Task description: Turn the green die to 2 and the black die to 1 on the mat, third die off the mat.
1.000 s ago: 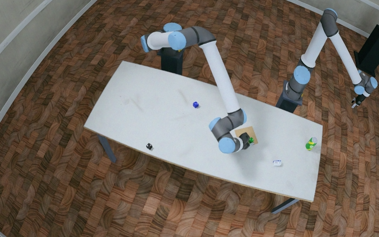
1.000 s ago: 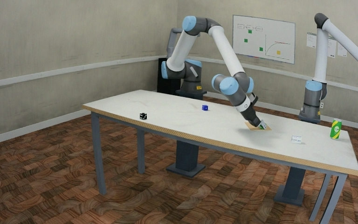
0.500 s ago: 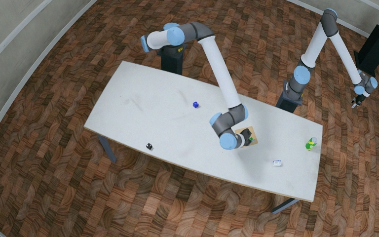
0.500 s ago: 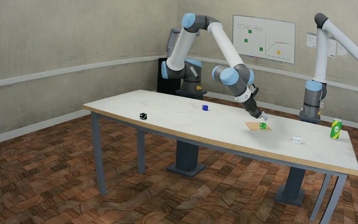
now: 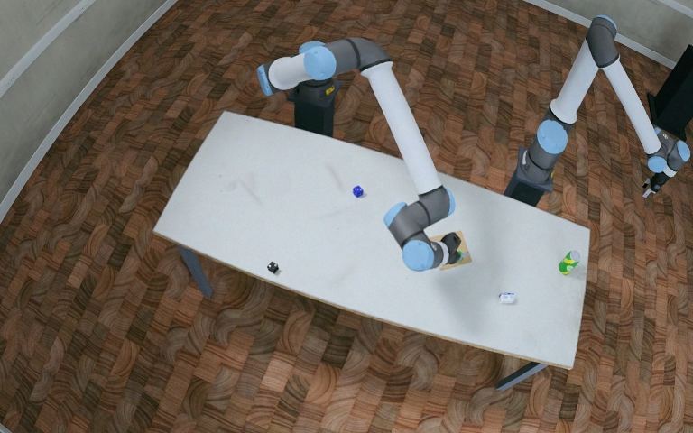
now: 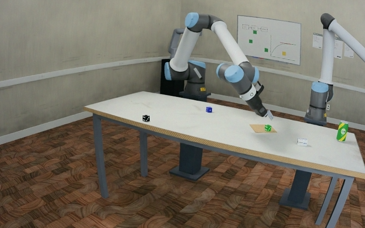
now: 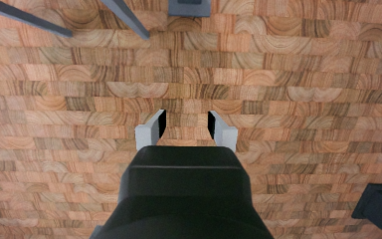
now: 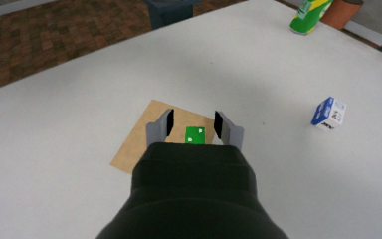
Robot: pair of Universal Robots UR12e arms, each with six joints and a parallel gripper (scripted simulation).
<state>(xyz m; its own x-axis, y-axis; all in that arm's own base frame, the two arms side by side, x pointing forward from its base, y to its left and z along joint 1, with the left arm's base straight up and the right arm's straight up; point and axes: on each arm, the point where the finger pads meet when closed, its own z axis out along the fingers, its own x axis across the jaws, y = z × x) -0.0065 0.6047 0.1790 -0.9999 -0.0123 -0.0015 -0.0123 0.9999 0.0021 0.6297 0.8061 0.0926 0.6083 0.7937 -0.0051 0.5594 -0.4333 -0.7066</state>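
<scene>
The long white bench [image 5: 296, 219] [image 6: 172, 115] [image 8: 75, 124] carries a square tan mat [image 5: 463, 236] [image 6: 256, 128] [image 8: 136, 144]. A green-and-yellow metal can [image 5: 568, 262] [image 6: 342, 131] [image 8: 310, 16] stands upright; its contents I cannot tell, nor those of the small white-and-blue box [image 5: 506, 298] [image 6: 302, 142] [image 8: 329, 114]. My right fingers [image 5: 464, 255] [image 6: 269, 115] are apart above the mat, my left fingers [image 5: 648, 191] apart beyond the bench. The green cubic die [image 5: 460, 253] [image 6: 267, 128] [image 8: 195, 135] sits on the mat, two pips seemingly up. The black cubic die [image 5: 272, 267] [image 6: 146, 118] lies off it near the bench's edge, the blue cubic die [image 5: 357, 191] [image 6: 209, 109] off it too. I judge the dice light, stiff and somewhat slippery; I'd pinch the black one squarely by opposite side faces.

The right gripper [image 5: 464, 256] [image 6: 269, 115] [image 8: 194, 119] has risen off the green die [image 5: 460, 253] [image 6: 267, 128] [image 8: 195, 135], shifting slightly toward the arm-side long edge of the table [image 5: 306, 229] [image 6: 175, 120] [image 8: 65, 124]. The die now shows uncovered in the exterior view
</scene>
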